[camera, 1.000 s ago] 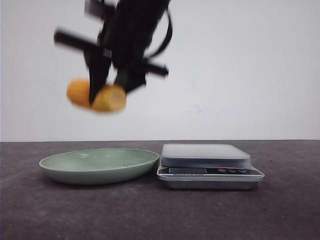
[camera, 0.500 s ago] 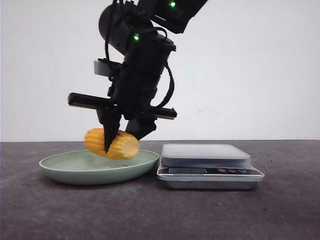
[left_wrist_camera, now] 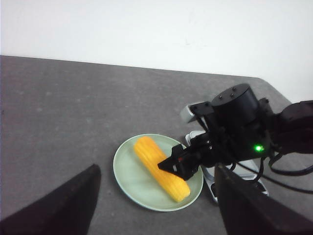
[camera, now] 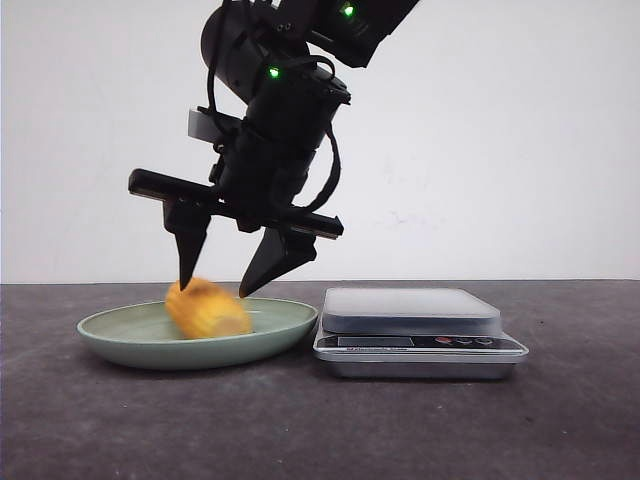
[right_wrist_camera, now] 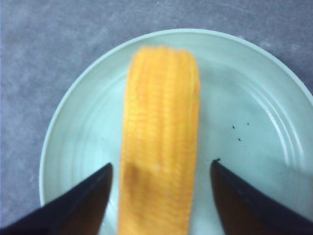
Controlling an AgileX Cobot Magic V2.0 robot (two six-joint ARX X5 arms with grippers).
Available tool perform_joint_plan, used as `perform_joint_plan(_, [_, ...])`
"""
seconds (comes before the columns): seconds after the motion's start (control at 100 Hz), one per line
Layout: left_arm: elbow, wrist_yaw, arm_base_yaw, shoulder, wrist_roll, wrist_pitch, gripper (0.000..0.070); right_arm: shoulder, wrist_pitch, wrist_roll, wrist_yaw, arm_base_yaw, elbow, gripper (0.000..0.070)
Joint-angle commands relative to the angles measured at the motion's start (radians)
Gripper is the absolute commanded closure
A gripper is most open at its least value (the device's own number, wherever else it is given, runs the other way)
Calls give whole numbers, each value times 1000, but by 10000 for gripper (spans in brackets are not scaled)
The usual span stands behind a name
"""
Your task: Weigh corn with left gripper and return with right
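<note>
Currently the corn [camera: 207,309] lies in the pale green plate [camera: 120,333], released. Directly above it hangs the right tool [camera: 217,287], fingers spread wide and clear of the cob. The left tool [left_wrist_camera: 155,205] is raised well apart, also spread and empty. A scale [camera: 412,312] stands just beside the plate on the table [camera: 560,420].

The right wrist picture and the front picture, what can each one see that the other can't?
Only the right wrist view shows tiny dark specks inside the plate and the kernel rows close up. Only the front view shows the kitchen scale, the white wall and the lower part of the black arm. Both show the corn lying on the green plate, with the right gripper open above it.
</note>
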Motion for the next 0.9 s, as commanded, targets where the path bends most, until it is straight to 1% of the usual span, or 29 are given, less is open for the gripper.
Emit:
perform_joint_plan(0.0, [8, -6, -10, 5, -1, 6, 265, 19, 14, 40, -3, 12, 26, 172])
perform_joint_plan(0.03, [8, -6, -10, 5, -1, 6, 265, 19, 15, 45, -3, 13, 26, 160])
perform_joint_plan(0.2, [8, -6, -10, 5, -1, 7, 265, 8, 12, 57, 21, 16, 26, 159])
perform_joint_plan(0.3, [8, -6, -10, 5, -1, 6, 265, -31, 9, 36, 26, 15, 26, 160])
perform_joint_plan(0.38, [8, -7, -10, 5, 0, 7, 265, -81, 10, 14, 47, 14, 26, 161])
perform_joint_plan(0.47, [8, -10, -10, 5, 0, 8, 265, -157, 1, -23, 66, 7, 26, 161])
perform_joint_plan(0.56, [8, -19, -10, 5, 0, 9, 265, -251, -32, -83, 121, 6, 26, 162])
perform_joint_plan(0.69, [8, -26, -10, 5, 0, 11, 266, -414, -114, -187, 216, 9, 26, 162])
perform_joint_plan(0.81, [8, -28, -10, 5, 0, 14, 266, -577, -211, -230, 244, 10, 26, 162])
perform_joint_plan(0.89, [8, -28, -10, 5, 0, 15, 266, -686, -265, -253, 288, 15, 26, 162])
